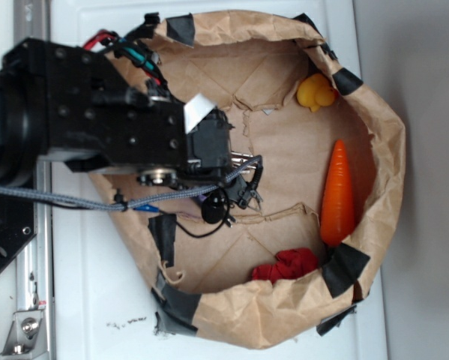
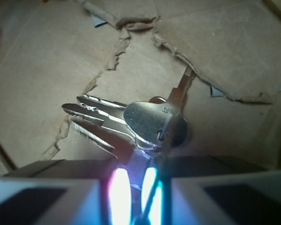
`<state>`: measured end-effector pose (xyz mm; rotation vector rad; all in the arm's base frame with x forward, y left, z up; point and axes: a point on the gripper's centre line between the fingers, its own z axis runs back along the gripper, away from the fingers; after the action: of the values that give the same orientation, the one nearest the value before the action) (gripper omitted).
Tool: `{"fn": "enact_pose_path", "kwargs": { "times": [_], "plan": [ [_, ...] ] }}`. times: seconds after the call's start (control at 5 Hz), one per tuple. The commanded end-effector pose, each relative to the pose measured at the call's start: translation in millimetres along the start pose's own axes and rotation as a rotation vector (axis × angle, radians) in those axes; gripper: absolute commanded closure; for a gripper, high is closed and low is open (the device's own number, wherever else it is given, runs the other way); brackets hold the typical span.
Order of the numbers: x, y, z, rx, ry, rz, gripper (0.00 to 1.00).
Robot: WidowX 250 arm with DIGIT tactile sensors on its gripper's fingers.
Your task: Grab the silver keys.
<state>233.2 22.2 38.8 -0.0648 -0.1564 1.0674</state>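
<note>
The silver keys [image 2: 149,119] fill the middle of the wrist view, a fanned bunch of shiny blades under one broad key head, just off my fingertips. My gripper [image 2: 139,164] is closing on the bunch, its two pads still a little apart with a thin strip of metal between them. In the exterior view the keys [image 1: 240,158] glint at the tip of the black gripper [image 1: 250,184], over the left middle of the brown paper floor. Whether the bunch touches the paper is unclear.
A crumpled brown paper wall [image 1: 385,150] patched with black tape rings the area. An orange carrot [image 1: 338,196] lies at the right, a yellow duck [image 1: 315,93] at the top right, and a red cloth [image 1: 288,264] near the bottom wall. Torn paper ridges cross the floor.
</note>
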Motion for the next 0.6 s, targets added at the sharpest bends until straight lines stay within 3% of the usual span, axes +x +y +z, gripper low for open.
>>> {"fn": "enact_pose_path", "kwargs": {
  "times": [0.0, 0.4],
  "plan": [
    [14.2, 5.8, 15.4, -0.036, -0.018, 0.024, 1.00],
    [17.1, 1.3, 16.2, -0.029, -0.018, 0.016, 1.00]
  ]
}}
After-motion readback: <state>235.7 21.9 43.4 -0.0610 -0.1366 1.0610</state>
